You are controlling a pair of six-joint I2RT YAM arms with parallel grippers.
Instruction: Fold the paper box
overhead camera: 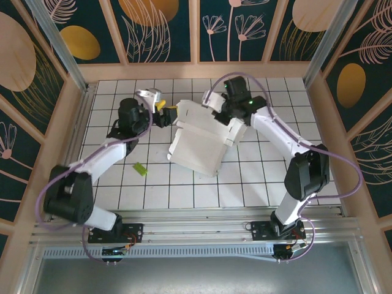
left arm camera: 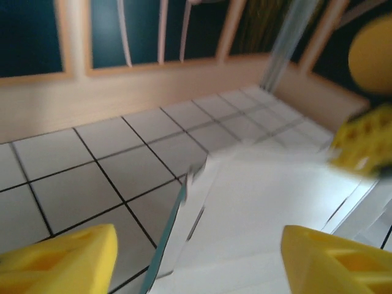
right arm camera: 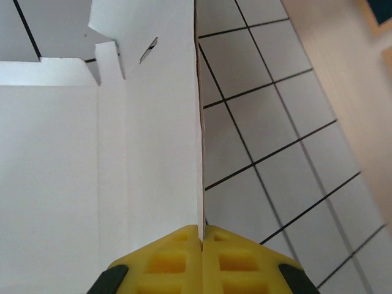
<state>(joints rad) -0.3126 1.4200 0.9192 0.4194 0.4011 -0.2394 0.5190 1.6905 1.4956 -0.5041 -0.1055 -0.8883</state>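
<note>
1. Paper box point(overhead camera: 199, 144) of thin cardboard, white inner face up, a turquoise edge visible in the left wrist view: lying mid-way on the white tiled tabletop point(overhead camera: 257, 177), between the two arms, flaps partly raised.
2. Right hand point(right arm camera: 201, 257): yellow fingers pressed together on the thin edge of a white flap at the box's far right side.
3. Left hand point(left arm camera: 196, 257): yellow fingers spread wide, gripping nothing, poised at the box's far left corner over its white panel.
4. Small yellow-green piece point(overhead camera: 140, 168): flat on the tabletop, left of the box, clear of it.
</note>
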